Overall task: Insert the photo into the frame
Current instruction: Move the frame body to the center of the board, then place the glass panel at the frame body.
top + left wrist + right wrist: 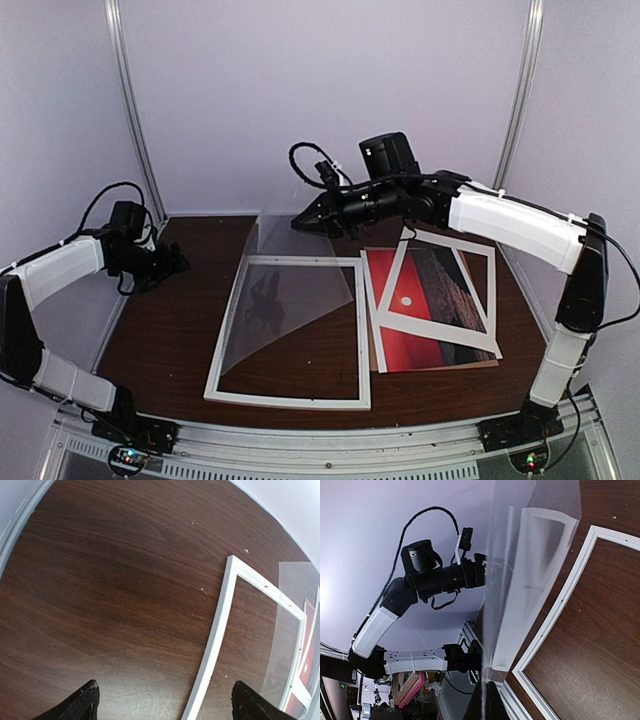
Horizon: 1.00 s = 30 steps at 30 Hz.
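Walls (320,90): pale, plain, closing the cell on three sides. A metal post (125,100) stands at the back-left corner and a second post (525,80) at the back right. A ribbed metal rail (330,445) runs along the near edge, carrying both arm bases.

Bench (170,330): dark brown wood-grain top. The left wrist view shows a few pale specks and fine scuffs on it.

Left tool (172,262): held over the far-left part of the bench, well apart from every item. In the left wrist view its two black fingertips (85,702) stand wide apart with nothing between them.

Frame (290,402): white and thin-edged, lying flat at mid-bench. Bare bench shows through its opening.

Clear sheet (285,300): tilted, with its far edge lifted above the back rail of the frame and its low near corner down inside the frame opening, towards the left rail. Whether that corner touches the bench cannot be told.

Right tool (308,220): reached across to the back centre and clamped onto the raised far edge of the clear sheet. The right wrist view shows the sheet edge-on, running straight into the closed fingers.

Photo (400,345): lying flat on the bench just to the right of the frame, outside it, with the red sky and small white sun face up.

White mat (440,332): lying skewed on top of the photo, covering part of it, with its far corners overhanging the print.
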{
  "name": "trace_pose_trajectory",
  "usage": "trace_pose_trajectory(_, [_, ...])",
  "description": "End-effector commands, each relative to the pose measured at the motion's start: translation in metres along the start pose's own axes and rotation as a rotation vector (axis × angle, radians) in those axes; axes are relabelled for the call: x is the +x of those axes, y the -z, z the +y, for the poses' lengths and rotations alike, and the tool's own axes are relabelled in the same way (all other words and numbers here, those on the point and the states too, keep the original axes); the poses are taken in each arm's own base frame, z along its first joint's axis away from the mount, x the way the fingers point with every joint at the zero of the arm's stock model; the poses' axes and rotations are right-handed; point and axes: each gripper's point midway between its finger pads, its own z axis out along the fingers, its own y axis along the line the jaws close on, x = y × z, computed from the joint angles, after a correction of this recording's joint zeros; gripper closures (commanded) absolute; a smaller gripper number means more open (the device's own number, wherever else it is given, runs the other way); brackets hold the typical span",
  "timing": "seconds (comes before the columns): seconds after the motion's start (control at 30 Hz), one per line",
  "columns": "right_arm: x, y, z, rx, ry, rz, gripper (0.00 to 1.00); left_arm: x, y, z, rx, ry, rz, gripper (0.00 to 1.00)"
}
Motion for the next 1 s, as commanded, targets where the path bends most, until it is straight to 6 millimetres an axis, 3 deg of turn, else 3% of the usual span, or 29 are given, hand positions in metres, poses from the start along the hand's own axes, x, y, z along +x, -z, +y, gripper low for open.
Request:
trace_pose_trajectory(0.0, [0.004,-0.015,-0.034,0.052,-0.067,-0.052,1.0,-0.018,0.016,0.009,-0.052,-0.03,-0.071,0.07])
trace_pose_trajectory(0.27, [0.041,-0.041,-0.13,0.198,-0.241,-0.063,1.0,-0.011,0.003,0.005,-0.02,-0.039,-0.023,0.08])
trace_pose_trajectory(0.4, [0.054,-0.041,-0.161,0.26,-0.316,-0.102,1.0,-0.007,-0.001,0.005,-0.01,-0.046,-0.01,0.08])
trace_pose_trajectory(0.53, [0.064,-0.04,-0.177,0.264,-0.388,-0.126,1.0,-0.003,-0.006,0.005,-0.007,-0.06,0.011,0.08])
trace_pose_trajectory(0.73, [0.066,-0.032,-0.185,0.289,-0.444,-0.162,1.0,0.009,-0.015,0.003,0.012,-0.068,0.045,0.08])
trace_pose_trajectory(0.97, [0.077,-0.024,-0.198,0.327,-0.495,-0.207,1.0,0.037,-0.033,-0.008,0.049,-0.085,0.12,0.07])
